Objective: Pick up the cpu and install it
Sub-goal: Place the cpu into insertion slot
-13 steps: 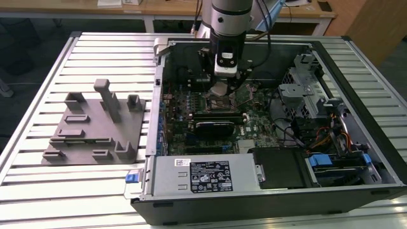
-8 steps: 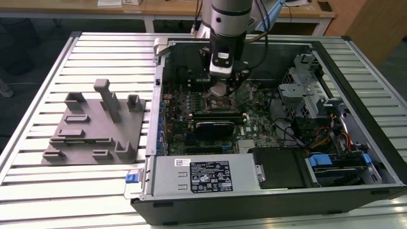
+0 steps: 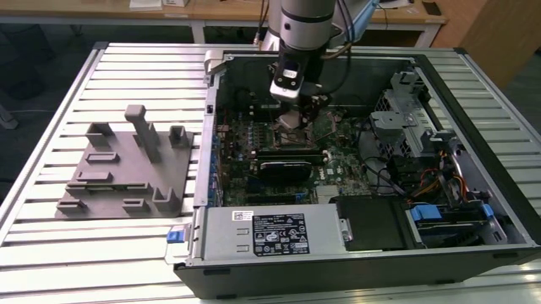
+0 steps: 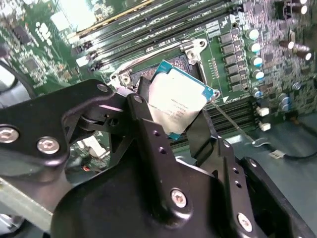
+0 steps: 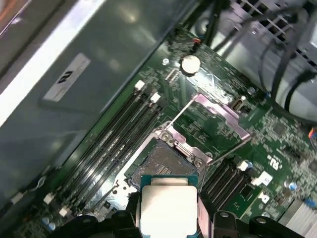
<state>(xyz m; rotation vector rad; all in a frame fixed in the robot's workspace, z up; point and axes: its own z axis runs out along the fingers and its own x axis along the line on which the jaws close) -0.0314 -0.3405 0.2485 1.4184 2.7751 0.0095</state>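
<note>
Here, in the exterior view, the arm stands inside the open case [image 3: 363, 269], its gripper [image 3: 298, 121] just above the motherboard [image 3: 346, 161]. In the second wrist view, two black fingers [image 4: 148, 124] are clamped on opposite edges of the cpu [image 4: 178, 99], holding it clear of the socket [image 4: 193, 49]. In the first wrist view, the cpu [image 5: 168, 208] sits near the bare socket [image 5: 166, 161], whose load plate [image 5: 220, 111] is raised.

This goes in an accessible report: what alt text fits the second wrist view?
The black claw grips the cpu by its edges, silvery top facing the camera, near the open socket on a green motherboard with rows of memory slots.
</note>
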